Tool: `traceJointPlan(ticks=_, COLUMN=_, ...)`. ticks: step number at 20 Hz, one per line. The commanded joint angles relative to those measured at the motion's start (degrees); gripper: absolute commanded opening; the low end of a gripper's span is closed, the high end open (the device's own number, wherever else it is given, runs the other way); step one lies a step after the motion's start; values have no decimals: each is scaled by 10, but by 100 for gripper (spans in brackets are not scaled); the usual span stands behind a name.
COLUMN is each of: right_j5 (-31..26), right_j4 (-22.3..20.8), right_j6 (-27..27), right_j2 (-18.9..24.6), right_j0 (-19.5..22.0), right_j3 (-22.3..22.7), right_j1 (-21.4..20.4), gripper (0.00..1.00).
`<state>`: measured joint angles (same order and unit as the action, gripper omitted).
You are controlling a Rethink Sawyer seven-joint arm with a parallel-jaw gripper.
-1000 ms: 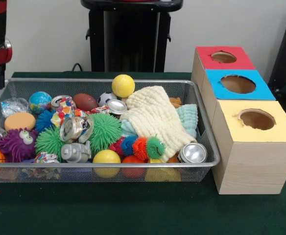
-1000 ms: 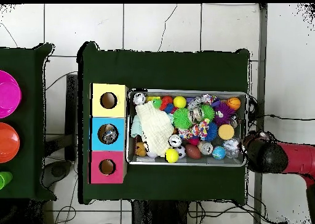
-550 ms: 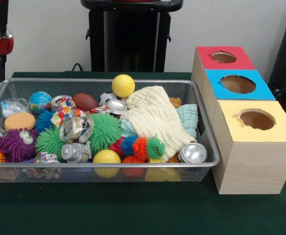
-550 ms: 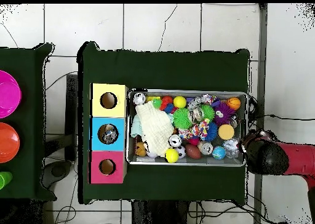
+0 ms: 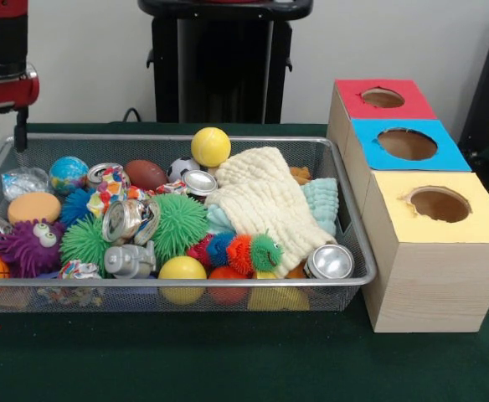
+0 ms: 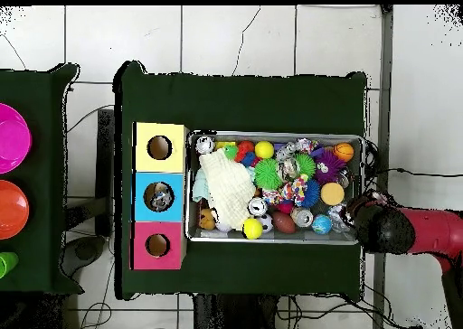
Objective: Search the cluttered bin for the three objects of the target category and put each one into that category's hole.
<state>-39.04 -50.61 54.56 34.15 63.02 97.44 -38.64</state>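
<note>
The red and black robot arm (image 5: 2, 50) hangs vertically at the far left corner of the silver wire-mesh bin (image 5: 228, 142) in the front view; in the overhead view its black wrist (image 6: 384, 228) sits over the bin's right end, with the red link extending off to the right. The gripper (image 5: 0, 138) shows two thin dark fingers (image 5: 20, 132) pointing down, spread apart and holding nothing, with their tips level with the bin's rim just beside the corner. The bin rests on the dark green tabletop (image 5: 228, 360) and is filled with clutter. A crushed silver aluminium can (image 5: 123, 219) lies left of centre between the green spiky rubber ball (image 5: 177, 224) and the blue spiky ball (image 5: 77, 205). A second silver can (image 5: 330, 262) lies at the near right corner, and a third silver can end (image 5: 199, 182) sits beside the cream waffle-weave cloth (image 5: 261, 197). A smooth yellow ball (image 5: 210, 146) rests at the far rim. Just beside the bin's right end stands a row of three wooden boxes, each with a round hole: the red-topped box (image 5: 383, 99) farthest, the blue-topped box (image 5: 408, 144) in the middle, and the yellow-topped box (image 5: 437, 205) nearest.
</note>
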Motion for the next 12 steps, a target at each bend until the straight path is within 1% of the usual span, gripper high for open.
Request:
traceJointPlan(ticks=1, right_j5=19, right_j4=-56, right_j6=-116, right_j2=18, right_j0=-7, right_j3=-31, right_j1=47, gripper=100)
traceJointPlan(ticks=5, right_j5=22, right_j4=-65, right_j6=-121, right_j2=16, right_j0=-6, right_j3=-47, right_j1=62, gripper=100)
traceJointPlan(ticks=12, right_j5=12, right_j4=-81, right_j6=-128, right_j2=13, right_j0=-3, right_j3=-67, right_j1=73, gripper=100)
